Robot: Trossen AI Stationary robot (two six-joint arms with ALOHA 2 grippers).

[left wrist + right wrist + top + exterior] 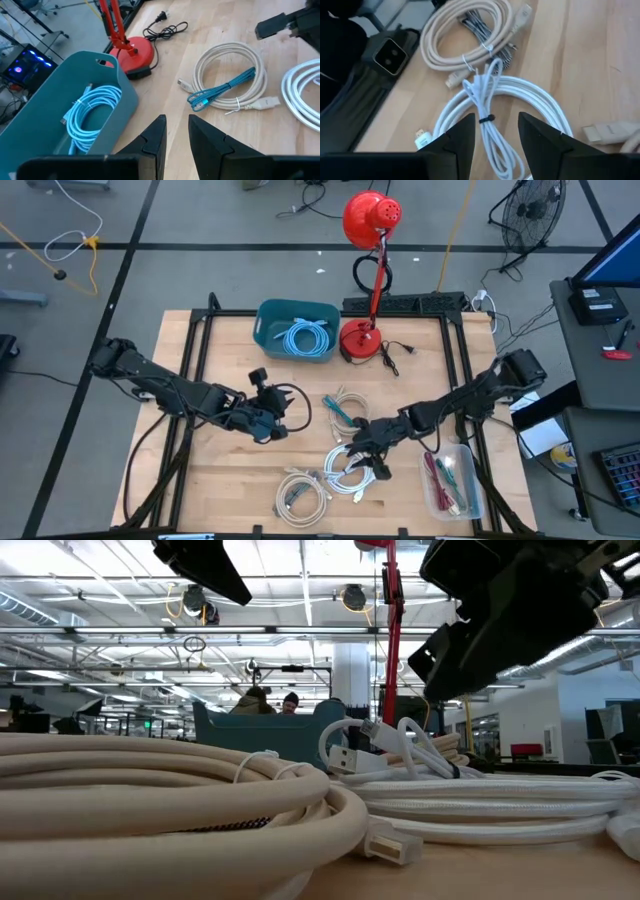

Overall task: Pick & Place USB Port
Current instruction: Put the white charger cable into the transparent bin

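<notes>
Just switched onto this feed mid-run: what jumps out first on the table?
The red desk lamp stands at the table's far edge, beside the teal bin holding a coiled light-blue cable. Mid-table, the right gripper hangs open over a bundled white cable among several cream coils, while the left gripper waits empty nearby.

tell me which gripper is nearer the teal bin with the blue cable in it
Left. The left gripper sits just in front of the teal bin, empty with fingers apart. The right gripper hovers farther off, open over the white cable coil.
</notes>
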